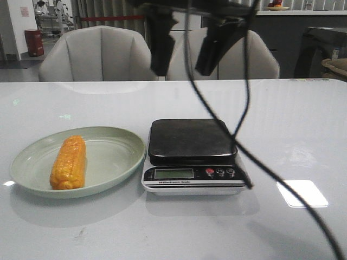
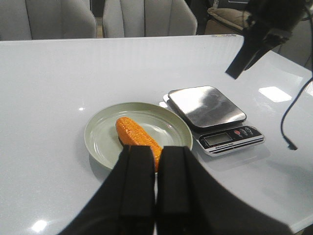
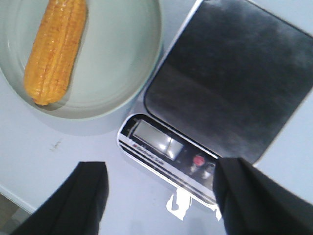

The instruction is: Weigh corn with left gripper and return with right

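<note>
Centrally, the corn (image 1: pixel 68 162) lies lengthwise on a pale green plate (image 1: pixel 116 160), one end toward the rim nearest the camera and the other toward the plate's middle; its rows of orange-yellow kernels are seen again in the left wrist view (image 2: pixel 137 138) and the right wrist view (image 3: pixel 55 49). The plate rests on a glossy white worktop (image 1: pixel 173 233), just beside a kitchen scale (image 1: pixel 191 157) on its right, the two rims nearly touching. The scale has a dark, bare square platform (image 3: pixel 230 83) and a silver front panel with a blank grey display (image 1: pixel 173 173), one red button and two dark buttons (image 1: pixel 219 172); a line of small lettering under the display ends in what looks like "Scale", the rest being too small to read. The left claw (image 2: pixel 155 188) has its two flat black fingers pressed together with nothing between them, positioned above the worktop near the plate's edge. The right claw (image 3: pixel 159 196) is spread wide, its fingers (image 3: pixel 88 196) well apart above the scale's front edge, holding nothing. Black cables (image 1: pixel 244 135) hang across the front view. Grey chairs (image 1: pixel 97 54) stand behind the worktop.
</note>
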Controlling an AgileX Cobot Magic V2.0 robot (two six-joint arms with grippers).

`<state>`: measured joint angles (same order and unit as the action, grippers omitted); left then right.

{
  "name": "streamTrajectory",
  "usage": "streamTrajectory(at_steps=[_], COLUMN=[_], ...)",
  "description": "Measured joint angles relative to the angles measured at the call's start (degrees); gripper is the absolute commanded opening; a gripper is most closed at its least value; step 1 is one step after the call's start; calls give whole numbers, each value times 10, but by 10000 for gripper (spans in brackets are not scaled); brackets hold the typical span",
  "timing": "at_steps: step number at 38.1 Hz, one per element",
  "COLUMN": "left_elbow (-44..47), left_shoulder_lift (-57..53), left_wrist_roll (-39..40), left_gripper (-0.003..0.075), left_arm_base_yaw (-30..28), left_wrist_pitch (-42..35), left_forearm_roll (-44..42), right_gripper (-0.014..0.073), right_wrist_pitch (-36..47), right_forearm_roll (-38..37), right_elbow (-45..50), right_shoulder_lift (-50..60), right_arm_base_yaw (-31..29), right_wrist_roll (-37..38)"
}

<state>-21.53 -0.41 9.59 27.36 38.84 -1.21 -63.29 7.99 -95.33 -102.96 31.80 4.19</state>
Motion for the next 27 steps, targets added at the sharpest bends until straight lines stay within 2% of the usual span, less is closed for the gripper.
streamTrajectory(at_steps=[10,27], left_elbow=[0,0], left_shoulder_lift=[0,0], left_wrist_roll=[0,0], left_gripper=[113,113], left_arm_base_yaw=[0,0], left_wrist_pitch=[0,0], left_forearm_roll=[0,0], right_gripper=[553,553], right_wrist_pitch=[91,219], right_forearm_roll=[-4,-4], right_elbow=[216,474], right_shoulder_lift=[217,542], right_arm_base_yaw=[-59,-65], right_wrist_roll=[-10,-29])
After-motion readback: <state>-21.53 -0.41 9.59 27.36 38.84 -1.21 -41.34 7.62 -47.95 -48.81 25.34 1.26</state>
